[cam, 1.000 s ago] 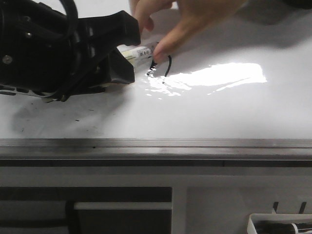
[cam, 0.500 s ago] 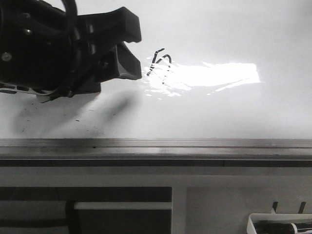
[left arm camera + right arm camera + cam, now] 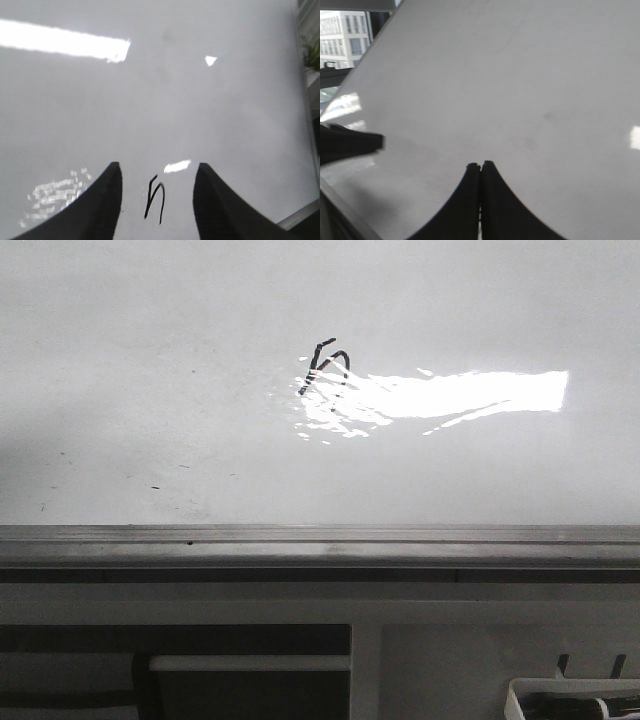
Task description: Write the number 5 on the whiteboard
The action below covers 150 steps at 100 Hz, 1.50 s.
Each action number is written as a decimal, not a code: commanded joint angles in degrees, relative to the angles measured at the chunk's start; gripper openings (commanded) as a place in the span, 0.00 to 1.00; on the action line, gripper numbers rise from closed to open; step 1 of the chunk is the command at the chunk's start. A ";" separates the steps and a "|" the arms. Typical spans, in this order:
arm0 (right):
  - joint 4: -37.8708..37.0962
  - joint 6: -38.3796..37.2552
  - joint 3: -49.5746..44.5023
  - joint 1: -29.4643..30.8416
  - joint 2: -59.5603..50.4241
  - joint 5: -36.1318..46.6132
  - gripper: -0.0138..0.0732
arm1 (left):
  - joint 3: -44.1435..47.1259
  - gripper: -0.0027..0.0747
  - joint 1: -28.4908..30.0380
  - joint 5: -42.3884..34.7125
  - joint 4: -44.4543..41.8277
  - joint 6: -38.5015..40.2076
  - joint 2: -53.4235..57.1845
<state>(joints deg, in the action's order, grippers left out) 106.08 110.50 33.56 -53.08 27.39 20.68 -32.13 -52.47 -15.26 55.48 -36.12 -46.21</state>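
The number 5 [image 3: 327,365] is on the whiteboard [image 3: 150,390], a small black scribble at the left end of the bright glare strip [image 3: 450,395] (its strokes are thin and a little crooked). The left gripper [image 3: 156,200] hangs above the board with its jaws spread and empty, the mark showing between them. The right gripper [image 3: 480,200] has its fingers pressed together, holding nothing.

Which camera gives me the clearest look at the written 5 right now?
The left wrist view: the number 5 sits sharp between the open left jaws, clear of glare. The front view shows it smaller, at the edge of a bright reflection. The right wrist view shows only bare whiteboard, no mark.
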 commanded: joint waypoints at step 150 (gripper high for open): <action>-0.91 7.66 -13.46 -0.05 -17.13 5.46 0.08 | 21.17 0.01 13.19 0.63 -12.12 -9.75 32.84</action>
<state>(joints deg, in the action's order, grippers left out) 106.51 117.69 18.59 -53.08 9.68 28.08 -11.25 -45.06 -10.30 49.39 -48.43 -13.67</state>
